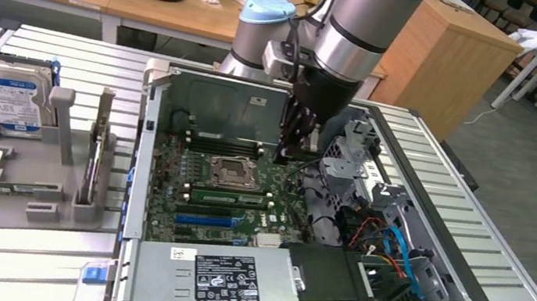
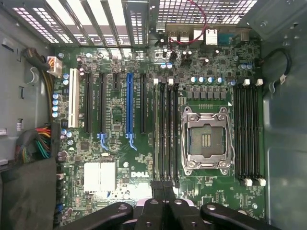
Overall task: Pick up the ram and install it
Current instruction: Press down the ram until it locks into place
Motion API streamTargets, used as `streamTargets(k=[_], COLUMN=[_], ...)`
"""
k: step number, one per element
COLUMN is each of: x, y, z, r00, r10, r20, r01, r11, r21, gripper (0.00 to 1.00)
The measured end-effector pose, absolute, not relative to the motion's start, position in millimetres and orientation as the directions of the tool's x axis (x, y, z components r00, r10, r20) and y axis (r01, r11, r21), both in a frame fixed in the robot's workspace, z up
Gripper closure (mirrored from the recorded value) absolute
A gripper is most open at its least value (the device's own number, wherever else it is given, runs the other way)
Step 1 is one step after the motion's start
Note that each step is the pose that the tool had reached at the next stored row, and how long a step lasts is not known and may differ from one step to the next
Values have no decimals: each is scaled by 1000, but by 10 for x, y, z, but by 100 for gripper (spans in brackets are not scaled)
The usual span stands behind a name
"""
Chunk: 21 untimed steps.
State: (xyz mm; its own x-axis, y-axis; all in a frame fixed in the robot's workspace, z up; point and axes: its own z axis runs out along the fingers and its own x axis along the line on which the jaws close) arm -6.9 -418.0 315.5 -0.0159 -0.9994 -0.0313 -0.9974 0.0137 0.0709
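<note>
Gripper point(image 1: 285, 154) is hanging inside the case point(image 1: 424, 243), clenched tight. In the wrist view the pads point(image 2: 157, 187) are pressing together with nothing visibly pinched. Ram point(image 1: 227, 196) is sitting in the slot just beside the CPU socket point(image 1: 234, 171). It's looking seated, but I can't tell on the latches. I'm expecting it to be light, stiff, thin and fragile. I'm favouring a pinch on the flat faces mid-length near the top edge, staying off the contacts and avoiding any twist.
</note>
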Motion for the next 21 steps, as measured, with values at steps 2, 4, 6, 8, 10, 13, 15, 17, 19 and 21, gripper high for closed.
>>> streamTargets(k=[2, 4, 6, 8, 10, 13, 15, 17, 19, 21], x=[-78, -86, -85, -89, -89, -88, -88, -88, -89, -89], y=[-4179, -4179, -4179, -4180, -4180, -4180, -4180, -4181, -4183, -4186], z=[3154, 3153, 3153, 3154, 3148, 3115, 3082, 3048, 3012, 2974], r00=[-16, -15, -15, -15, -15, -15, -15, -15, -15, -15], r10=[-999, -999, -999, -999, -999, -999, -999, -999, -999, -999], r20=[-32, -32, -32, -33, -34, -34, -34, -34, -34, -34], r01=[-998, -998, -998, -998, -998, -998, -998, -998, -998, -998], r11=[13, 13, 13, 13, 13, 13, 13, 13, 13, 13], r21=[68, 65, 65, 64, 64, 64, 64, 64, 63, 63], gripper=[89, 89, 89, 89, 89, 89, 89, 89, 89, 89])
